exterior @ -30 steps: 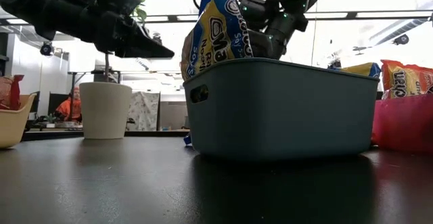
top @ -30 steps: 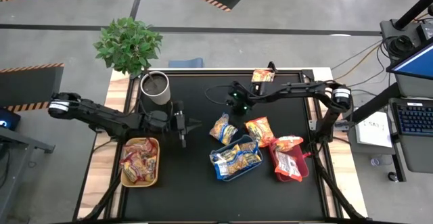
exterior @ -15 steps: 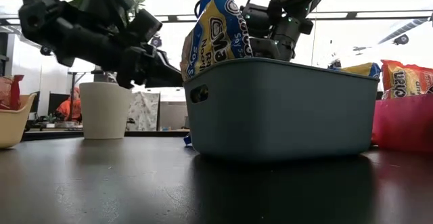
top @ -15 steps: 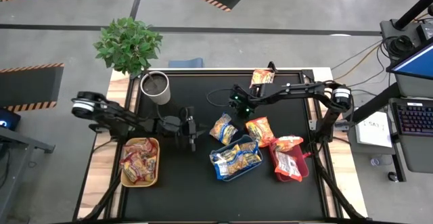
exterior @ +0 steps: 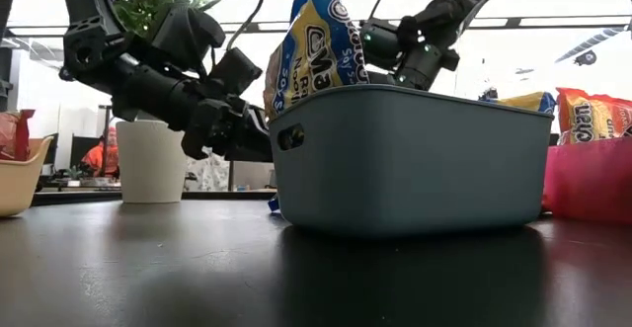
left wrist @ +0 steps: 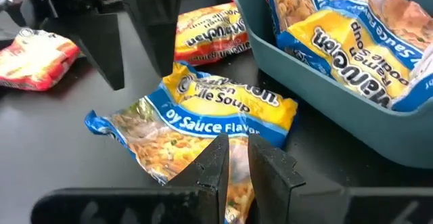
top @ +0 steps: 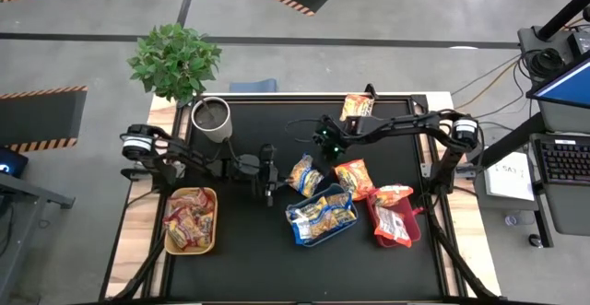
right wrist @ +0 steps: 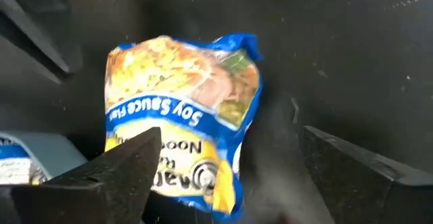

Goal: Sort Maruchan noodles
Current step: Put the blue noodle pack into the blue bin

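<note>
A blue-and-yellow Maruchan noodle packet (top: 301, 174) (left wrist: 203, 116) (right wrist: 179, 109) lies flat on the black table, just behind the blue tray, at its far left corner. My left gripper (top: 273, 183) (left wrist: 237, 146) hovers at the packet's left edge, fingers shut and slanting slightly down, above the table in the low view (exterior: 247, 134). My right gripper (top: 324, 136) (right wrist: 232, 132) hangs above the packet's far side, wide open with nothing between its fingers. An orange packet (top: 354, 178) lies to the right of the blue-and-yellow one, and another (top: 358, 105) lies at the far edge.
The blue tray (top: 297, 231) holds blue-and-yellow packets, the red tray (top: 378, 233) red ones, and the yellow tray (top: 213, 220) at the left several packets. A white pot (top: 211, 119) and a plant (top: 175, 61) stand at the far left corner.
My left gripper has moved toward the table's right edge and down, coming in at the blue-and-yellow packet's left edge. The packet has stayed where it was.
</note>
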You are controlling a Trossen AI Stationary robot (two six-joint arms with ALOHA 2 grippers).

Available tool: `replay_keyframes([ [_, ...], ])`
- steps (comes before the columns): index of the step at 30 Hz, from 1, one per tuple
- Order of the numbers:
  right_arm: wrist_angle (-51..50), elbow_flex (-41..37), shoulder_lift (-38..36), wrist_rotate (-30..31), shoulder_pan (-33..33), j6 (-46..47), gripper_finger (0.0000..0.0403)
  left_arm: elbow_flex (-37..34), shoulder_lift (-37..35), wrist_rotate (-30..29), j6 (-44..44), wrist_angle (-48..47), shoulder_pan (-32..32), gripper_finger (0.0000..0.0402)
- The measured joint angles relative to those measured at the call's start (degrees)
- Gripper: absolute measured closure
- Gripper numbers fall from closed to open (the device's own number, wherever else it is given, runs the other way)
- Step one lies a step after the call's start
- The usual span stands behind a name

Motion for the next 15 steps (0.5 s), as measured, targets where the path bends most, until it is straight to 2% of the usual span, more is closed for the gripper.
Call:
replay_keyframes([
  [6,12.0,-4.9,0.0,-5.5,-1.8,3.1,0.0049,0.8,1.9,0.6,-0.7,0.1,0.2,0.0361],
  [15,14.1,-6.7,0.1,-6.1,-1.7,4.0,0.0048,0.7,4.5,0.6,-1.8,0.6,1.4,0.0361],
])
